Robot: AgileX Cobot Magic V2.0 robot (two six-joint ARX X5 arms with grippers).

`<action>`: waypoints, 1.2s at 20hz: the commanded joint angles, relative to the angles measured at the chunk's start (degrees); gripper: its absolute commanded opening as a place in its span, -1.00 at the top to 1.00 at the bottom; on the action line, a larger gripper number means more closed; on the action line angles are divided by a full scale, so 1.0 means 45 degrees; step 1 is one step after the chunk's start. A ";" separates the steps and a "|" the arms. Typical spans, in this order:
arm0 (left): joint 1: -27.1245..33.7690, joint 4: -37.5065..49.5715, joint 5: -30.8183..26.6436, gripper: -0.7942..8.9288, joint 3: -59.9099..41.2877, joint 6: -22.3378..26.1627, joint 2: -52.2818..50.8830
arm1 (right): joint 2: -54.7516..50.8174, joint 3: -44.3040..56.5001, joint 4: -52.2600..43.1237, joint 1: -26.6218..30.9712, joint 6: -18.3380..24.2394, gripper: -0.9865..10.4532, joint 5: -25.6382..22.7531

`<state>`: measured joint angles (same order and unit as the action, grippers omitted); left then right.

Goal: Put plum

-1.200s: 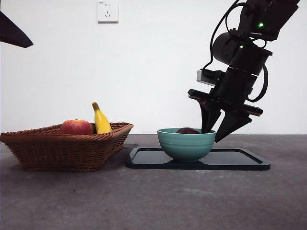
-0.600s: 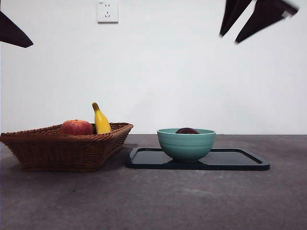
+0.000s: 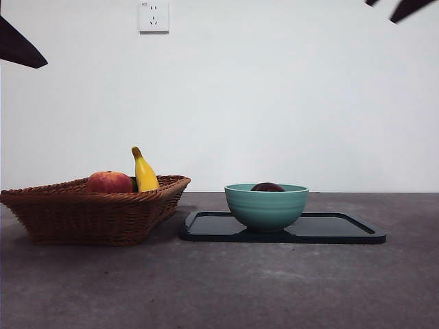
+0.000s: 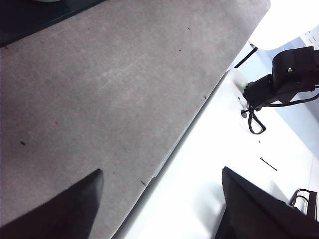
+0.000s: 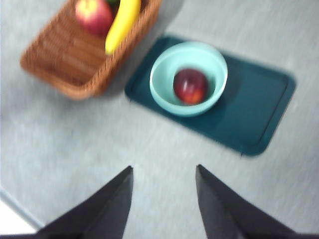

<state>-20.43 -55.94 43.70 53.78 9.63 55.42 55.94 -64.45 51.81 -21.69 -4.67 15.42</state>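
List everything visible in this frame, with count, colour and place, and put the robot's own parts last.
plum: one, dark maroon, inside the bowl.
bowl: one, teal, on the tray.
tray: one, dark, on the table beside the basket.
basket: one, brown wicker, on the table.
red fruit: one, red-orange, in the basket.
banana: one, yellow, in the basket.
wall socket: one, white, on the wall.
table: one, grey.
right gripper: black, open, high above the table.
left gripper: black, open, at the table's edge.

Plum (image 5: pixel 190 85): round, dark maroon with a reddish sheen, seemingly whole though blurred in the right wrist view. Resting inside the teal bowl (image 5: pixel 162 94), only its dark top (image 3: pixel 267 187) showing above the rim from the front. Well apart from the right gripper (image 5: pixel 164 172), far below its spread jaws.
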 commanded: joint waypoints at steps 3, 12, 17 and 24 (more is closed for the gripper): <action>-0.0058 0.0107 0.0107 0.07 0.0112 0.0189 0.0068 | -0.1753 0.1977 -0.0923 -0.0457 0.0131 0.48 0.0525; -0.0058 0.0151 0.0107 0.07 0.0112 0.0185 0.0068 | -0.3555 0.4065 -0.1049 -0.0636 0.0092 0.48 0.2001; -0.0058 0.0151 0.0102 0.07 0.0112 0.0185 0.0068 | -0.3555 0.4065 -0.1083 -0.0636 0.0087 0.48 0.1996; -0.0063 0.0787 0.0102 0.07 0.0112 -0.0185 0.0068 | -0.3555 0.4065 -0.1078 -0.0636 0.0087 0.48 0.1996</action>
<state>-20.43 -52.93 43.70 53.78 9.28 55.42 39.72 -45.80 47.46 -24.27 -4.67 24.25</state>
